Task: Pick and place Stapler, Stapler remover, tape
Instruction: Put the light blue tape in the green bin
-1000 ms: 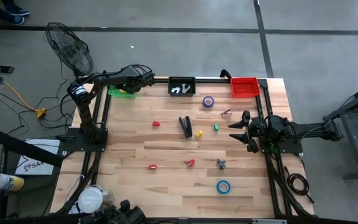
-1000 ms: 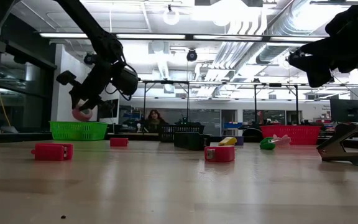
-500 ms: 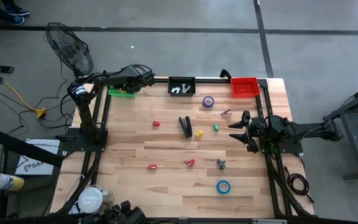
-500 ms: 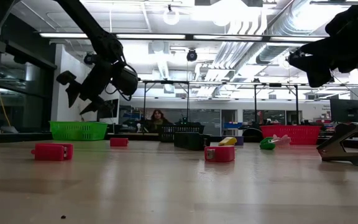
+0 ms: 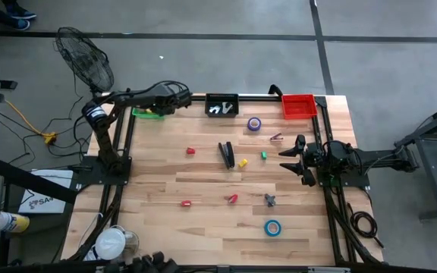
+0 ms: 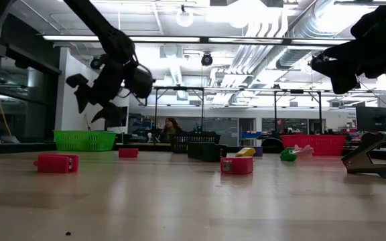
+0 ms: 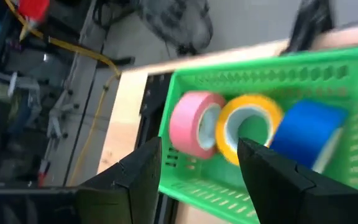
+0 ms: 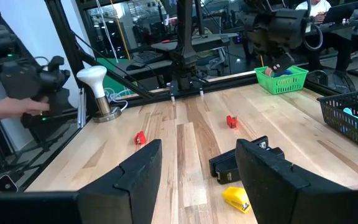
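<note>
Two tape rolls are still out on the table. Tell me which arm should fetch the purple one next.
Probably the right. The right gripper, open, hangs near the purple tape roll. The left gripper, open and empty, hovers over the green basket at the far left corner, farther from that roll.

Pale wooden table [image 5: 203, 227] with green basket [image 5: 147, 114], black basket [image 5: 221, 104], red basket [image 5: 298, 105], black stapler [image 5: 225, 154], purple tape [image 5: 254, 123], teal tape [image 5: 272, 227].

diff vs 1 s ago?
The left gripper let go of the pink tape roll; it now lies in the green basket beside the yellow and blue rolls, fingers open above. The right gripper and the table items stayed put.
</note>
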Motion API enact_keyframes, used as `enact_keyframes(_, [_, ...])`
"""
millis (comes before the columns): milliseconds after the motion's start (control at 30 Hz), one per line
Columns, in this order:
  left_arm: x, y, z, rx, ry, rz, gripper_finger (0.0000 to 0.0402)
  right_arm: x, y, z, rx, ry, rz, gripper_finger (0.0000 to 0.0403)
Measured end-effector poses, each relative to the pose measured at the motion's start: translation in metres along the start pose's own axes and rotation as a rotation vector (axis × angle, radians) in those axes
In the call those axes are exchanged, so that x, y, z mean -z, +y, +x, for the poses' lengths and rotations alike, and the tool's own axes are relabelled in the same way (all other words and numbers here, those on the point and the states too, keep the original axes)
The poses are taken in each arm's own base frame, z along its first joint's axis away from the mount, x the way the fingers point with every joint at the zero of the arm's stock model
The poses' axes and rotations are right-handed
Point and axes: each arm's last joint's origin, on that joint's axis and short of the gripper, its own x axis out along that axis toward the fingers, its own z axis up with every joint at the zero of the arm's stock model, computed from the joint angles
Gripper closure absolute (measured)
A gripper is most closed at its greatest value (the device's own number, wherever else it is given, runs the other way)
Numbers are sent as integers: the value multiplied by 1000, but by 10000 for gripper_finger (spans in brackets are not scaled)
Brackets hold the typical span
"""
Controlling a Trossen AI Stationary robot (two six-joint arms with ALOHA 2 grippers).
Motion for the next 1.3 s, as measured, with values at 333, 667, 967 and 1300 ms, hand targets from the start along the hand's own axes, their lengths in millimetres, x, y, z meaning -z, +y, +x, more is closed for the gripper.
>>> enact_keyframes(333, [13, 17, -56, 115, -138, 39, 197, 0, 0, 0, -1, 1, 0, 206])
enact_keyframes(667, [51, 40, -126, 325, -292, 134, 197, 0, 0, 0, 0, 0, 0, 206])
enact_keyframes(967, [112, 50, -180, 556, -396, 260, 197, 0, 0, 0, 0, 0, 0, 205])
enact_keyframes(1300, [181, 77, -222, 782, -522, 339, 197, 0, 0, 0, -1, 0, 0, 205])
